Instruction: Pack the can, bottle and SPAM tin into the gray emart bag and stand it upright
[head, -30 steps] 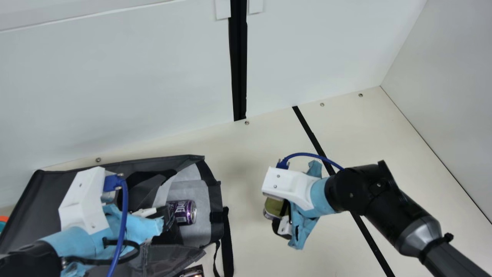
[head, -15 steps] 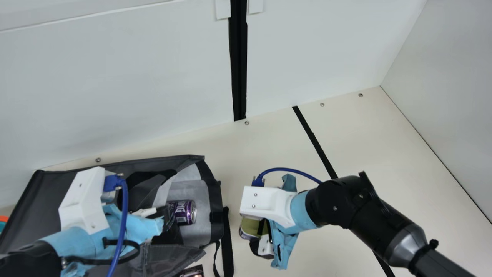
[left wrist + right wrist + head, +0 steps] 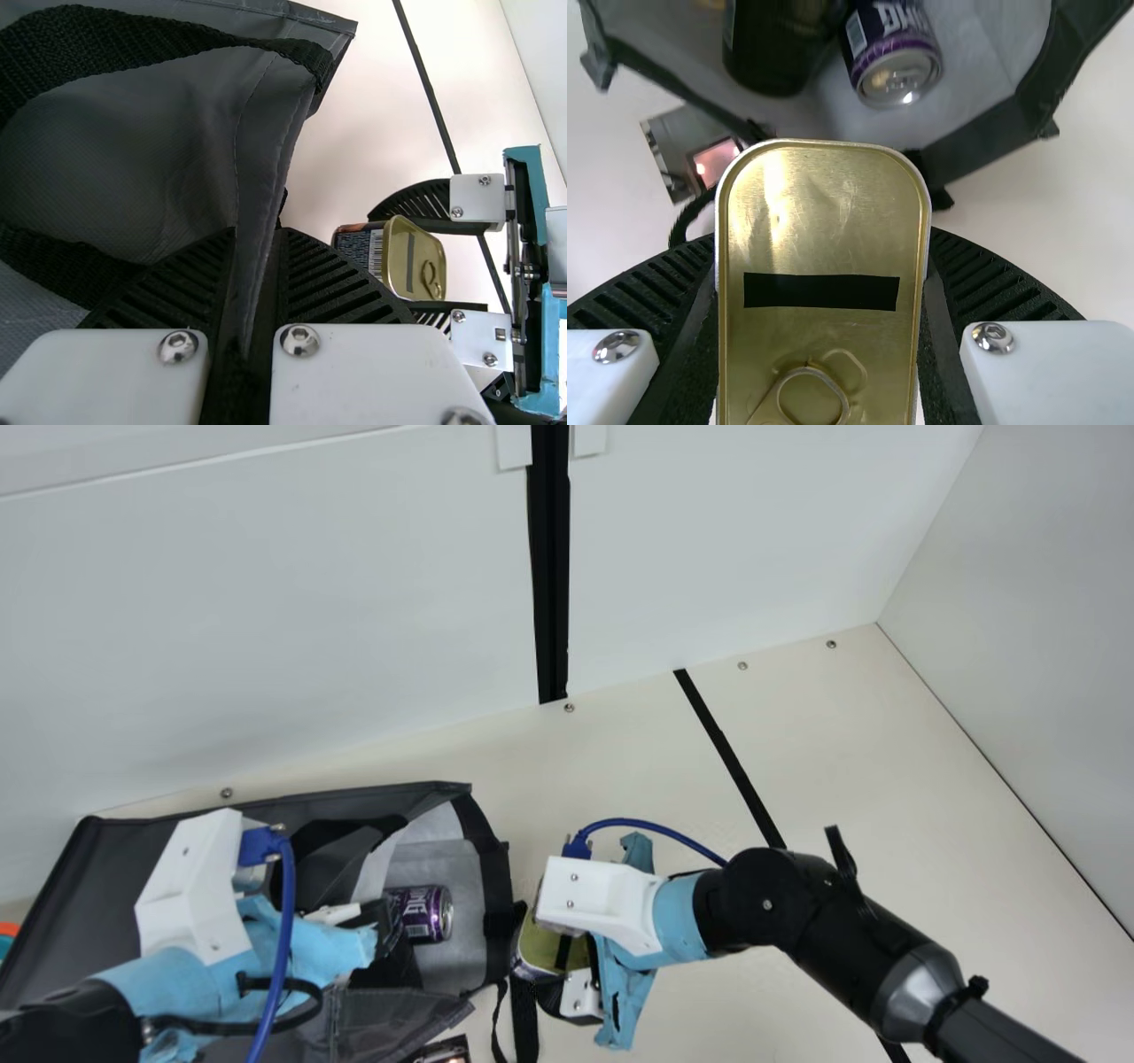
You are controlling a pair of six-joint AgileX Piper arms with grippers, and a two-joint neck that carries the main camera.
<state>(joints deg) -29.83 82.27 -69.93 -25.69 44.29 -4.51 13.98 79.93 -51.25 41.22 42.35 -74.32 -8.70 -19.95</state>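
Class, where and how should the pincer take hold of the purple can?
Probably across its round sides near the exposed end, entering through the open mouth of the gray emart bag: the purple can lies on its side inside, that end facing out.

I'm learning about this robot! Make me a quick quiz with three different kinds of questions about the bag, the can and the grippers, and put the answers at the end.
1. True or false: the purple can is inside the gray bag.

2. Pick one. What is the right gripper holding?
a) the purple can
b) the SPAM tin
c) nothing

3. Fill in the missing word: the left gripper is pinching the ____ of the gray bag, with cloth between its fingers.

Key: 1 true; 2 b; 3 edge.
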